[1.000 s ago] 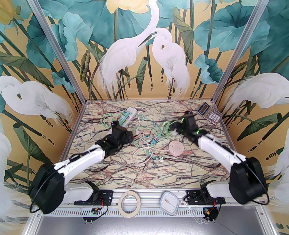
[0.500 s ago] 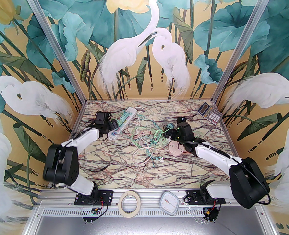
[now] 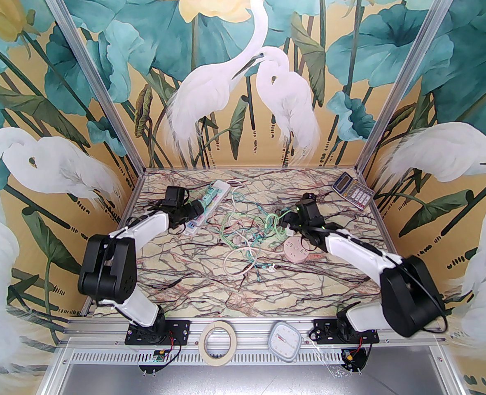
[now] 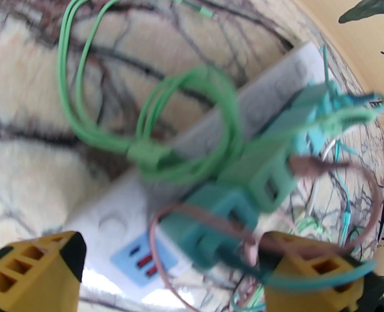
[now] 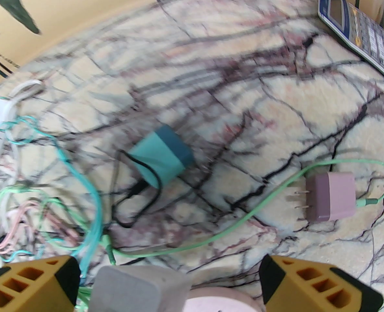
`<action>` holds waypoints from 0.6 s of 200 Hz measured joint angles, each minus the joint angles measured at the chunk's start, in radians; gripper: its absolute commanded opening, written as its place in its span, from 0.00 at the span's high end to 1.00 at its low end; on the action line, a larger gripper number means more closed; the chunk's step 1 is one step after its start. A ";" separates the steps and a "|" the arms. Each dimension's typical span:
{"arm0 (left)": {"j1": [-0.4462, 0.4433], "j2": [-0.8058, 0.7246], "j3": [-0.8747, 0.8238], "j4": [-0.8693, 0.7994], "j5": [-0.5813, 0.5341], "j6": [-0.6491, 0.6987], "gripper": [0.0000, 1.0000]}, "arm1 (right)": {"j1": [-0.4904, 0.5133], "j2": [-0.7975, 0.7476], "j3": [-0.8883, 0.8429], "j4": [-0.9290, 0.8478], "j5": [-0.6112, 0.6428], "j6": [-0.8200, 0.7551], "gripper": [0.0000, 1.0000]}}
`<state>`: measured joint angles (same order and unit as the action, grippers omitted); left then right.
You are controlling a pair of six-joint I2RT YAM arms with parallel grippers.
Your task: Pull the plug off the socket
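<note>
A white power strip lies at the back left of the table, with teal and green plugs in it. In the left wrist view the nearest teal plug and a green plug stand in the strip. My left gripper hangs open over the strip's near end, its yellow fingers on either side of the teal plug. My right gripper is open above a pink round socket, where a white plug stands between the fingers.
Tangled green, teal and pink cables cover the table's middle. A loose teal adapter and a mauve adapter lie beyond the right gripper. A calculator sits at the back right. A tape roll rests on the front rail.
My left arm swung from the middle of the table out to the power strip at the left. My right gripper shifted only a little near the pink round socket.
</note>
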<state>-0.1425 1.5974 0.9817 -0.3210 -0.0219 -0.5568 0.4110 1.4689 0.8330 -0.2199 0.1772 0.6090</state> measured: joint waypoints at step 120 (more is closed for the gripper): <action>-0.329 -0.375 -0.174 0.010 0.022 -0.054 0.02 | -0.252 0.109 0.177 -0.154 -0.020 0.025 0.01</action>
<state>-0.4717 1.2224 0.8078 -0.3107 0.0002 -0.6109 0.1589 1.5776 1.0096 -0.3737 0.1570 0.6342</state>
